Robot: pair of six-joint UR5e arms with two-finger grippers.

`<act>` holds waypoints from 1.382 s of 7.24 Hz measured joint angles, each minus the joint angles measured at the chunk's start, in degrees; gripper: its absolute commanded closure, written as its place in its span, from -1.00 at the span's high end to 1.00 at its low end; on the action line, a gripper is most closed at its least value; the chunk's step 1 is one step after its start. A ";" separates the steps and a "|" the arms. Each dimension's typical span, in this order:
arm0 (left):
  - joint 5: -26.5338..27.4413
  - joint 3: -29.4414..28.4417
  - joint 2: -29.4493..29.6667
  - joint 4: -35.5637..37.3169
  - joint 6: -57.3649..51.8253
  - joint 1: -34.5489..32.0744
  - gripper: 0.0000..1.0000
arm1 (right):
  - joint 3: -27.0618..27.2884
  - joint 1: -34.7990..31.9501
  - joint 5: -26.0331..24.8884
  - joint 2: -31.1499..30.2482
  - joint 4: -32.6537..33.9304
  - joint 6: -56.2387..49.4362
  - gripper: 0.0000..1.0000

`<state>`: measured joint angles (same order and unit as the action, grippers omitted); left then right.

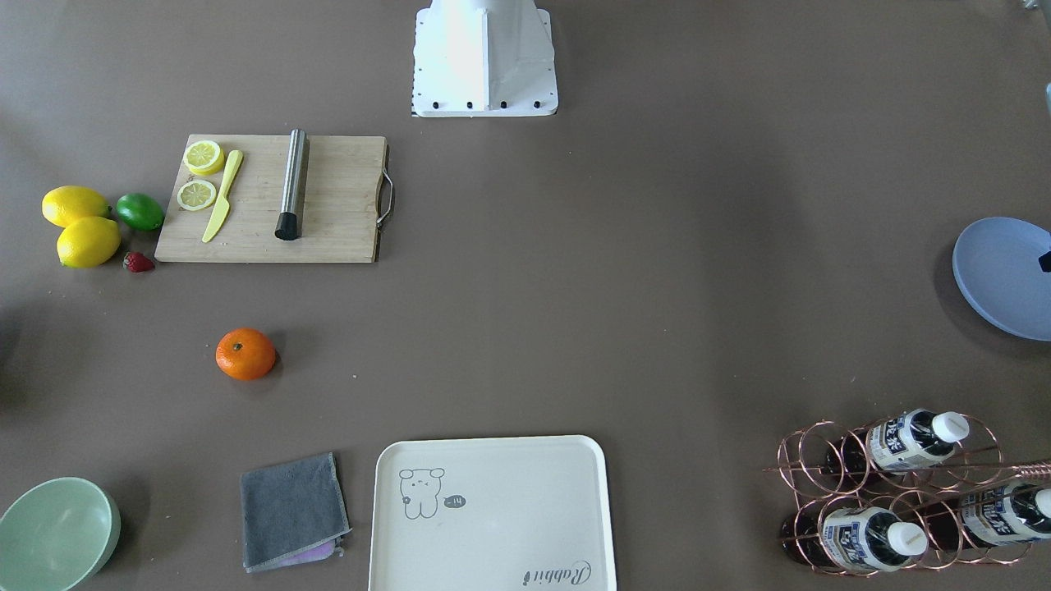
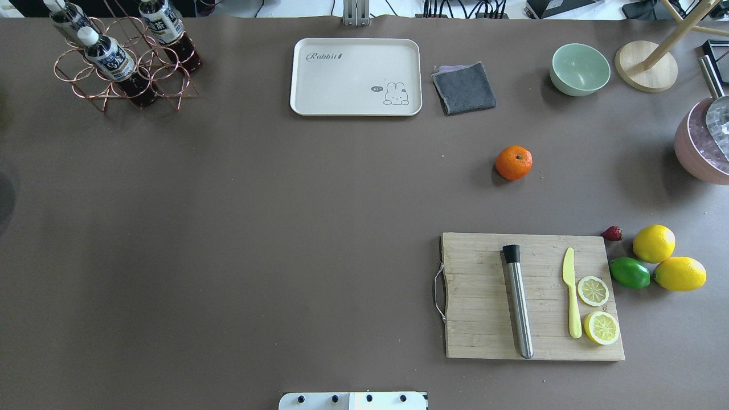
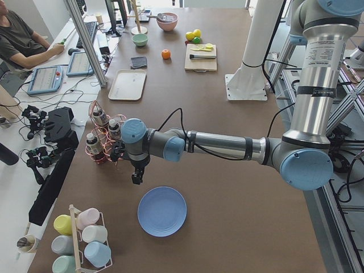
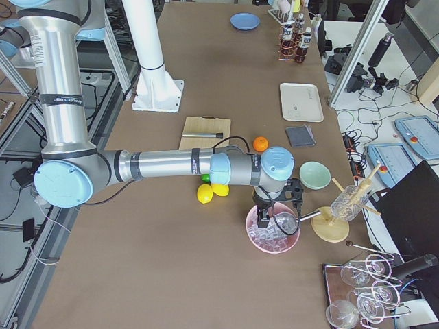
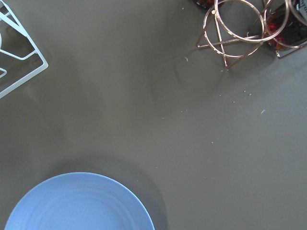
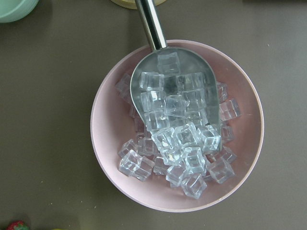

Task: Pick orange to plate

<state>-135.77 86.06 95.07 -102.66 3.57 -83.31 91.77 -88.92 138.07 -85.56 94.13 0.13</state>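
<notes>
Bright, even light throughout; soft shadows beside the orange [image 1: 245, 354]; all views sharp, without glare

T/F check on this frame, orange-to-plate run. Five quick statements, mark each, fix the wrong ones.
1. The orange lies on the table, not on the plate. True.
2. The pink bowl holds ice cubes and a metal scoop. True.
3. The right pincer grips the orange. False: the right pincer hangs over the pink bowl, apart from the orange.
4. The orange rests on the cutting board. False: it sits on the table between the cutting board and the grey cloth, touching neither.
5. Whole lemons lie on the cutting board. False: the whole lemons lie on the table beside it; only lemon slices are on it.
</notes>
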 measured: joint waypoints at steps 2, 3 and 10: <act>0.72 -7.29 -1.52 -6.05 -6.58 -0.78 0.95 | 2.25 1.59 0.89 -0.18 -0.55 0.16 1.00; 1.87 -10.53 -1.92 -7.76 -9.14 -1.61 0.95 | 4.28 2.90 1.56 -0.55 -0.54 0.27 1.00; 3.39 -32.43 1.45 -18.75 -13.02 -4.13 0.93 | 10.60 6.35 5.74 -2.98 -0.71 0.15 1.00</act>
<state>-132.38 53.63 96.53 -121.41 -9.45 -87.44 102.37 -82.56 143.81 -88.54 93.43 0.28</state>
